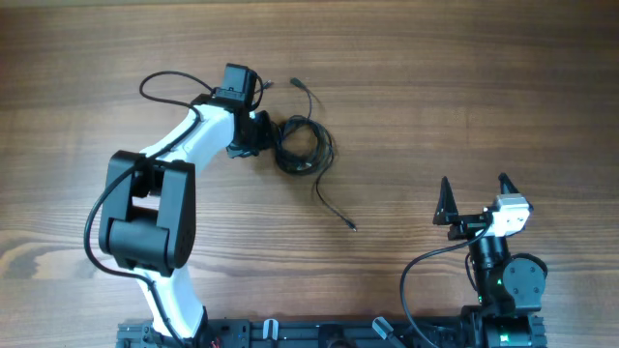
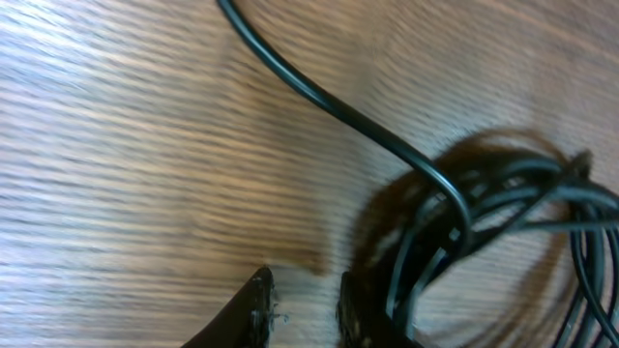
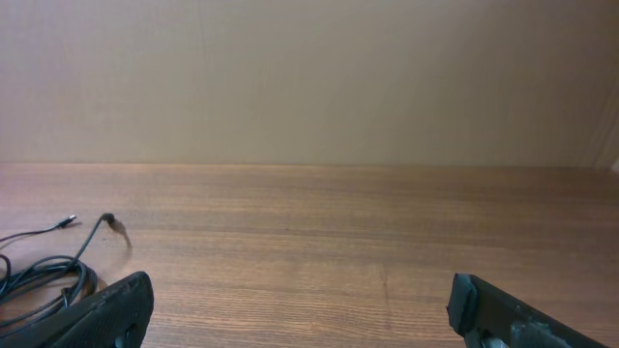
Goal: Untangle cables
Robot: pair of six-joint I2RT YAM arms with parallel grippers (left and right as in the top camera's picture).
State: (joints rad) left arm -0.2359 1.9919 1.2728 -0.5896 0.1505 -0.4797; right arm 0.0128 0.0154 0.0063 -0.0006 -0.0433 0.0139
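The cables [image 1: 302,147] lie as a loose black coil left of the table's middle, with one plug end [image 1: 295,83] trailing to the far side and another [image 1: 352,226] toward the near side. My left gripper [image 1: 263,135] is down at the coil's left edge. In the left wrist view its fingers [image 2: 305,304] stand a narrow gap apart with bare wood between the tips, and the cables [image 2: 503,193] loop just right of the right finger. My right gripper [image 1: 474,188] hovers open and empty at the near right, far from the coil. The right wrist view shows it wide open [image 3: 300,300], with the cables [image 3: 48,275] at far left.
The wooden table [image 1: 464,77] stretches bare to the right and far side of the coil. The left arm's own thicker black wire [image 1: 164,79] arcs out beside its wrist. A plain wall [image 3: 309,77] rises past the far table edge.
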